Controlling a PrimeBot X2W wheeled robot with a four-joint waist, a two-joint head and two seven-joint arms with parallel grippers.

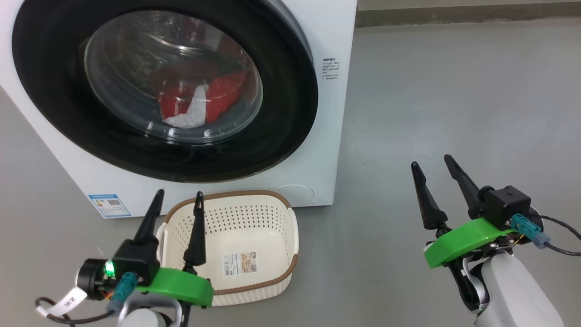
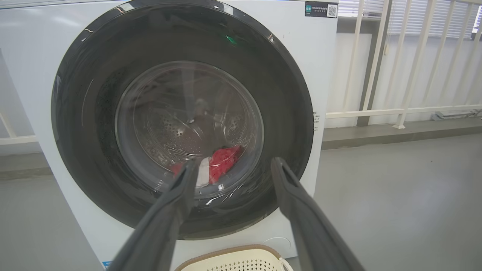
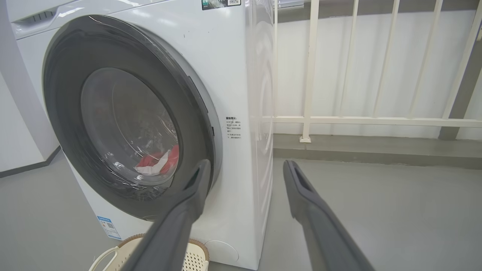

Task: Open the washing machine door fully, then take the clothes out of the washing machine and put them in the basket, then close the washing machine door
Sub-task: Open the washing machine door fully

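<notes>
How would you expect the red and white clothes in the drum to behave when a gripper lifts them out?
Probably floppy: the clothes lie crumpled in folds behind the washing machine door, so they would likely sag and trail. Likely light too: the bundle is smaller than the basket.

We note a grey floor (image 1: 454, 91) and a white railing (image 3: 308, 71) standing on a raised grey kerb (image 3: 376, 148) before a white wall (image 3: 346, 56).

Red clothes (image 3: 170, 159) behind closed door (image 3: 63, 94)
</notes>
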